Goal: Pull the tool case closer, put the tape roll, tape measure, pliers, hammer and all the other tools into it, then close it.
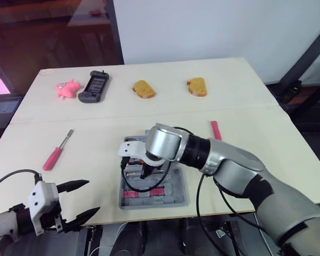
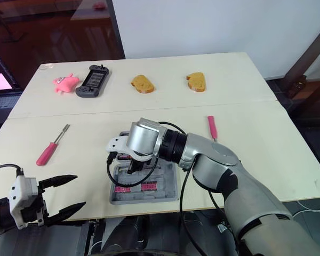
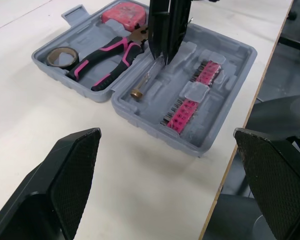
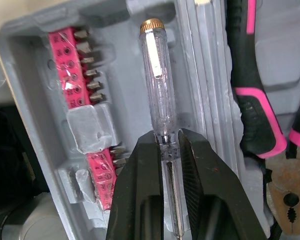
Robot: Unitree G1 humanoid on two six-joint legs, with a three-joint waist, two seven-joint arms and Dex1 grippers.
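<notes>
Step in hand: stowing tools. The case (image 1: 177,193) lies open at the near edge of the table, roughly mid-way along it, so the pull-closer step appears done.

Right claw (image 4: 166,140): clamped on the tester (image 4: 157,90) at the junction of metal shaft and clear handle. The tester lies along a groove in the case between the bits (image 3: 190,95) and the pliers (image 3: 107,60). Whether it is fully seated cannot be told.

Left claw (image 1: 90,197): fingers apart, holding nothing, over the table just inside the near edge, towards the near-left corner.

Already in the case: tape roll (image 3: 61,56), pliers, tape measure (image 3: 122,12).

Outstanding on the table: a pink screwdriver (image 1: 56,153) towards the left edge, and a pink stick (image 1: 215,129) right of centre, well apart from the case; its type cannot be told.

Judgement on next move: the tester must be settled into its groove, then the right claw has to part and lift straight clear without dragging the tool out or catching the pliers beside it. The left claw is better placed for the screwdriver, the right for the pink stick. Closing must wait until both are stowed and nothing stands proud of its slot.
</notes>
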